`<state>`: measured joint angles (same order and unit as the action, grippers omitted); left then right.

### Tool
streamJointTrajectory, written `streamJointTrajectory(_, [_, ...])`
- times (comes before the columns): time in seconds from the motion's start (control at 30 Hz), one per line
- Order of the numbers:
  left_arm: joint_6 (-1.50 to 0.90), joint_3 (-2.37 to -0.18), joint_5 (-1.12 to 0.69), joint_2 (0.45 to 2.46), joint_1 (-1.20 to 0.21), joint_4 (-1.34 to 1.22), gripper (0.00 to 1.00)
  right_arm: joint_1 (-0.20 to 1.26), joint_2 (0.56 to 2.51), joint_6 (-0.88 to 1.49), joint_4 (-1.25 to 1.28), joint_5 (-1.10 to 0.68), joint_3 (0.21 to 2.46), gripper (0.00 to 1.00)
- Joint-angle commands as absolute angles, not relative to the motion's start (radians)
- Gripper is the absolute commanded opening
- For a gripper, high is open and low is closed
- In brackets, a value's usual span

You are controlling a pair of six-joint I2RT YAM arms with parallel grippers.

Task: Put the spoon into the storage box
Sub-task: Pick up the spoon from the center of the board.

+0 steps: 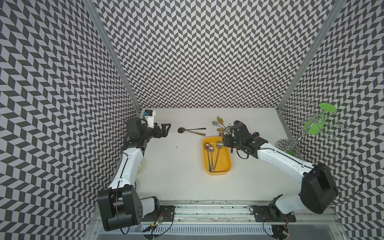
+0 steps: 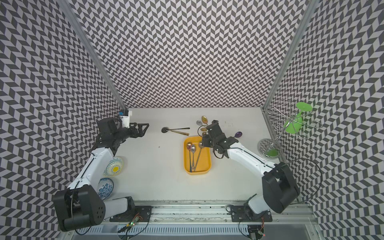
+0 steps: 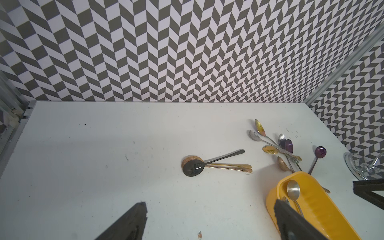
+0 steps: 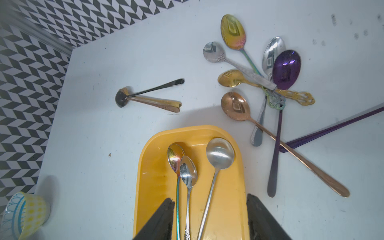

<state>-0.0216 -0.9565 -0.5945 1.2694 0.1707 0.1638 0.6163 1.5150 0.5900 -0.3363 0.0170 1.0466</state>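
The storage box (image 1: pixel 226 160) sits on the desk (image 1: pixel 176 182) a little right of centre, its long side running toward the back wall, and it shows in both top views. Three spoons lie inside it, bowls at the far end and handles toward the near end. A round-bowled silver spoon (image 4: pixel 220 153) lies on the side nearest the right arm, a small silver spoon (image 4: pixel 188 172) in the middle, and an iridescent spoon (image 4: pixel 175 154) partly under the small one. The round bowl seems to lean on the box's far wall, though the angle makes that hard to judge.

The right claw (image 4: pixel 210 202) hangs over the far end of the box. Its jaws stand apart, and the three handles pass between its fingers (image 4: pixel 166 216) with nothing pinched.

The left claw (image 1: pixel 167 130) hovers near the back left of the desk, well apart from the box, its jaws spread wide and empty.

Other cutlery lies loose on the desk. A black spoon (image 3: pixel 193 168) rests across two gold spoons (image 3: pixel 228 166) at the back, between the left claw and the box. A heap of loose spoons (image 4: pixel 268 83) fans out just beyond the box's far end. Its copper spoon (image 4: pixel 234 106) lies closest to the yellow rim, and its purple spoon (image 4: pixel 286 69) tops the pile
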Motion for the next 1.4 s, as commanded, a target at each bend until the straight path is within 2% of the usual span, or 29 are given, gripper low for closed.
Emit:
streamJointTrajectory(0.0, [-0.034,-0.947,-0.614,1.243,0.178,0.136,1.00,0.597,1.473,0.571,-0.364,0.090,1.072,0.52])
streamJointTrajectory(0.47, [-0.043,-0.928,-0.630,1.212,0.201,0.121,1.00,0.504,1.367,0.517,-0.356,0.231,1.092,0.69])
streamJointTrajectory(0.57, [-0.042,-0.927,-0.631,1.208,0.204,0.122,1.00,0.483,1.336,0.498,-0.336,0.259,1.074,0.76])
streamJointTrajectory(0.8, [-0.045,-0.925,-0.636,1.203,0.210,0.120,1.00,0.433,1.343,0.486,-0.343,0.299,1.081,0.97])
streamJointTrajectory(1.07, [-0.049,-0.928,-0.640,1.204,0.211,0.120,1.00,0.376,1.422,0.453,-0.341,0.235,1.114,1.00])
streamJointTrajectory(1.37, [-0.050,-0.932,-0.640,1.203,0.216,0.124,0.99,0.374,1.537,0.293,-0.369,0.188,1.192,0.95])
